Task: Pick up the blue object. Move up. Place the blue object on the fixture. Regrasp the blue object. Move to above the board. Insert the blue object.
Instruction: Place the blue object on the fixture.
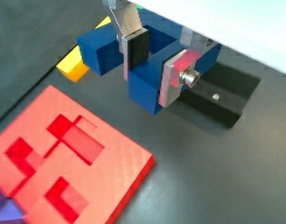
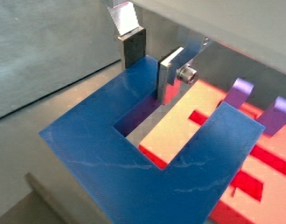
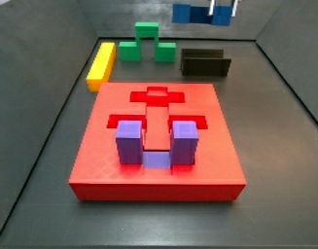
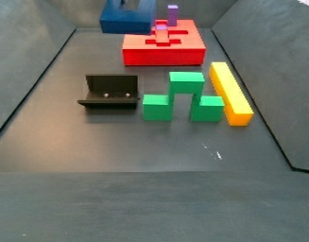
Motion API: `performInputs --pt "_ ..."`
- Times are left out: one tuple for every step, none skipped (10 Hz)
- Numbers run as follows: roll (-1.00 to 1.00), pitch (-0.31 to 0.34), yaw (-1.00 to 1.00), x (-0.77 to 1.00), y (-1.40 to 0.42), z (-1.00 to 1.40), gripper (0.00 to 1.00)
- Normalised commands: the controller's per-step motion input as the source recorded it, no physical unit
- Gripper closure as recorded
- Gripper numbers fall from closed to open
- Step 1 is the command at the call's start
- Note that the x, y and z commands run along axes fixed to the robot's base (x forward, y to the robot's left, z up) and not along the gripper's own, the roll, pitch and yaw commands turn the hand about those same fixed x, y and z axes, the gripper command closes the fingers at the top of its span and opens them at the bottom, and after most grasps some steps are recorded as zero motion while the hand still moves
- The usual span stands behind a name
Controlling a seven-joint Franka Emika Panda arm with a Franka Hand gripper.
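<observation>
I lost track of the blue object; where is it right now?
The blue object is held in the gripper, raised in the air beyond the fixture, not yet over the board.

No text, label, brand, number or sign could be read in any view. The end effector (image 1: 156, 54), raised high and closed on the blue object (image 1: 145, 83), bore no marking, and neither did the board (image 3: 155, 180) or the fixture (image 4: 112, 93).
</observation>
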Motion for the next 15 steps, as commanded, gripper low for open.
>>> performInputs --pt "-0.84 0.306 -0.26 0.64 0.05 0.09 1.00" --pt "-0.86 0.257 -0.27 0.66 0.03 0.13 1.00" --pt "-0.85 0.157 -0.27 0.71 0.05 0.10 1.00" --pt "-0.81 0.111 -0.14 0.68 0.25 0.00 1.00" --pt "-0.79 0.000 0.03 0.53 0.49 -0.19 1.00" --pt "-0.58 0.000 0.22 0.29 0.53 -0.31 1.00" --pt "-0.21 0.000 0.38 0.20 0.47 -0.26 1.00" --pt "-0.03 0.000 0.44 0.15 0.46 -0.21 1.00" --pt "0.00 0.000 0.55 0.10 0.44 -0.22 1.00" --pt "0.07 0.060 0.45 0.24 0.43 -0.19 1.00" --pt "0.00 0.131 0.33 0.41 0.33 -0.25 1.00" --pt "-0.29 0.069 0.31 0.53 0.22 -0.44 1.00" --pt "-0.21 0.060 0.25 0.59 0.15 -0.41 1.00" --pt "0.04 0.149 0.07 0.49 0.11 -0.48 1.00" --pt "0.04 0.183 0.00 0.30 0.17 -0.56 1.00"
